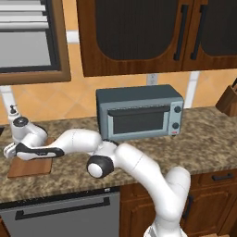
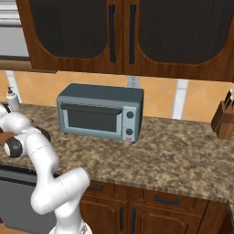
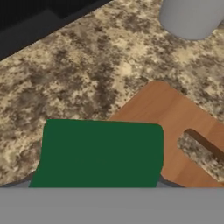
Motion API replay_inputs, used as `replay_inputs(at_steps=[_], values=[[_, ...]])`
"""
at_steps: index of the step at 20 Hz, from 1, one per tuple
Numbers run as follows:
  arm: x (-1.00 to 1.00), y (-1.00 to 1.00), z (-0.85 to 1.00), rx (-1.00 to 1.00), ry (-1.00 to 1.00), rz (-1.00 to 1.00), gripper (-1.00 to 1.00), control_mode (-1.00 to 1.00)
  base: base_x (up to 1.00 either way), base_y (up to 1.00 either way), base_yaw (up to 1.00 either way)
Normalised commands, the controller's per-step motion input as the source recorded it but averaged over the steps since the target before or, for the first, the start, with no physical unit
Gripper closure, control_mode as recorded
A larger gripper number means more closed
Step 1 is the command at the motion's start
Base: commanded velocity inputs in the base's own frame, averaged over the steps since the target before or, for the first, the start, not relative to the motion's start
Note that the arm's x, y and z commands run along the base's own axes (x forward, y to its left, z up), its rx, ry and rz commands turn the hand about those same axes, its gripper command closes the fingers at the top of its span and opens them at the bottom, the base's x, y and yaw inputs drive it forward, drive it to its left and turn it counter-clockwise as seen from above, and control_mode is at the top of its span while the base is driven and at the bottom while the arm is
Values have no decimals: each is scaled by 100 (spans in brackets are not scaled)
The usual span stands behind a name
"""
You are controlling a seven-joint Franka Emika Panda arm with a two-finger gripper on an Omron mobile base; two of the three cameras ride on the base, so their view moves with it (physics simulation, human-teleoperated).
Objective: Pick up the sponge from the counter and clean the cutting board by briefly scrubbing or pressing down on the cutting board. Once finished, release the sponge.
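Sponge [image 3: 98, 153] fills the near middle of the hand view, its dark green top facing the camera; its yellow layer is hidden, and its lower edge is hidden behind the grey gripper body along the picture's bottom. The gripper's fingertips are not clear there, so I cannot tell whether the gripper is closed on the sponge or open around it. In the left base view the gripper [image 1: 11, 150] sits at 9 o'clock over the cutting board [image 1: 31, 166], but the white wrist hides the fingers and the sponge.

Toward 3 o'clock of the sponge in the hand view, the cutting board [image 3: 175, 127] shows a rounded corner and its handle slot [image 3: 203, 146], through which the granite shows. The sponge overlaps the board's edge; whether it presses on the wood cannot be told. The board lies near the counter's rounded front edge in the left base view, partly covered by the arm.

Open counter [image 3: 87, 70] spreads beyond the sponge toward 12 o'clock. At 1 o'clock a pale grey round object [image 3: 192, 15] is cut off by the top edge. Farther back stands a toaster oven [image 1: 139, 112] with its door shut, and at the far right a knife block [image 2: 225, 119] holding knives.
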Motion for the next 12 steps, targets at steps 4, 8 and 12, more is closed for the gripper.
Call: replay_inputs(at_steps=[4, 8, 12], values=[[69, -5, 0, -13, 15, -3, 100, -100, 0, 0, 0], [26, -35, 0, -6, 10, 0, 100, -100, 0, 0, 0], [0, -37, -6, -10, 6, 0, 100, -100, 0, 0, 0]])
